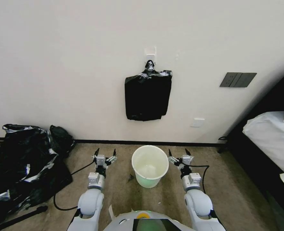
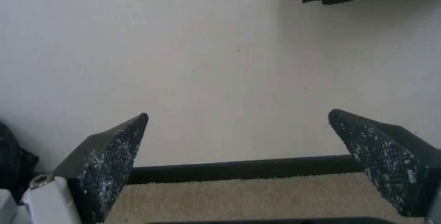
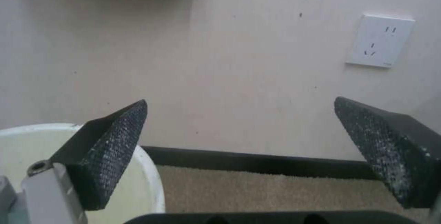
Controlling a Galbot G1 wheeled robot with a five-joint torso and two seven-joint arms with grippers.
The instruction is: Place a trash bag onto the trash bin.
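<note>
The trash bin [image 1: 134, 160], a round cream-white bucket, stands empty on the carpet by the wall, between my two arms. My left gripper [image 1: 105, 153] hovers open just left of it, fingers pointing at the wall [image 2: 238, 113]. My right gripper [image 1: 179, 153] is open just right of the bin, whose rim [image 3: 149, 179] lies beside one of its fingers [image 3: 115, 148]. No single loose trash bag is in view. A flat black bundle [image 1: 147, 96] hangs from a white hook [image 1: 150, 65] on the wall above the bin.
A large black plastic mass with silvery streaks [image 1: 20, 166] covers the floor at the left, with a cable [image 1: 61, 205] beside it. A bed with white bedding [image 1: 270, 138] fills the right side. A socket [image 3: 380, 40] and a switch panel [image 1: 238, 79] are on the wall.
</note>
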